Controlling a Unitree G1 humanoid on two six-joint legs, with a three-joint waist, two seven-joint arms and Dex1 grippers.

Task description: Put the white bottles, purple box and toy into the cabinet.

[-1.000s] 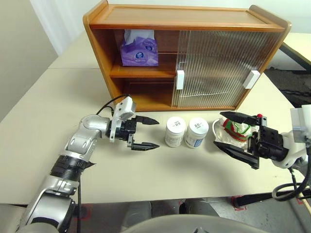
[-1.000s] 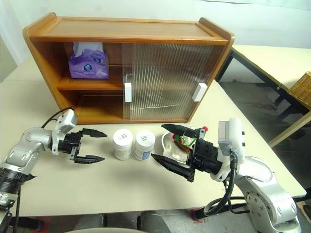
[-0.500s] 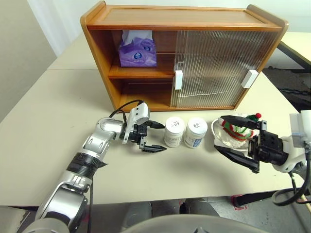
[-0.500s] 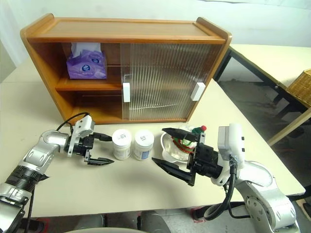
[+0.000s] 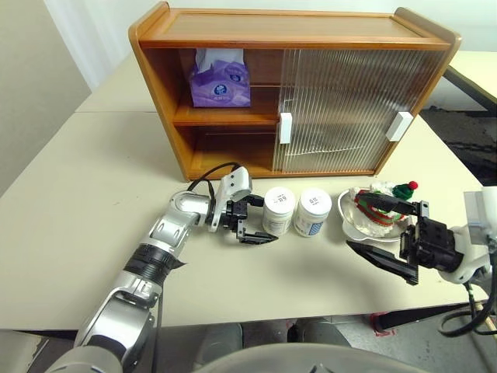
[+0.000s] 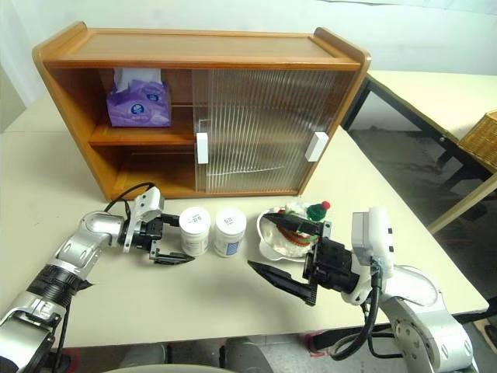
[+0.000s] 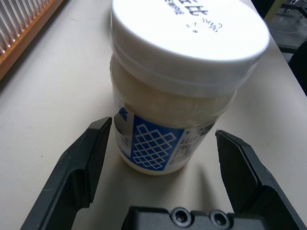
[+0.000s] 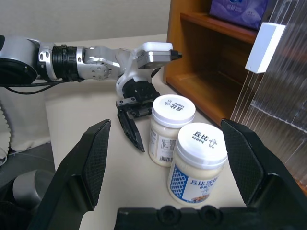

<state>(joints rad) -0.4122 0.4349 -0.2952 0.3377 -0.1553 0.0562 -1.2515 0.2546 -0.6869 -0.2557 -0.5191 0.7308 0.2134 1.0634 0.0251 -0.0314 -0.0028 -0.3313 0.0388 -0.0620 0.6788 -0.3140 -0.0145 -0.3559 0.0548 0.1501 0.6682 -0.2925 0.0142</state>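
White bottles [image 5: 293,211] stand on desk [image 5: 70,202]; left gripper [image 5: 256,220] fingers spread around nearer one, untouching. Right gripper [image 5: 380,229] fingers spread beside toy [image 5: 382,203].

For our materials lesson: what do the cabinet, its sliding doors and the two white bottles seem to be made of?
Cabinet: reddish-brown wood or wood veneer, smooth and slightly glossy, with faint grain showing.
Sliding doors: ribbed translucent sheet, glass or plastic; the look leaves it open.
White bottles: probably plastic, milky and slightly see-through, with smooth white screw lids and printed labels.
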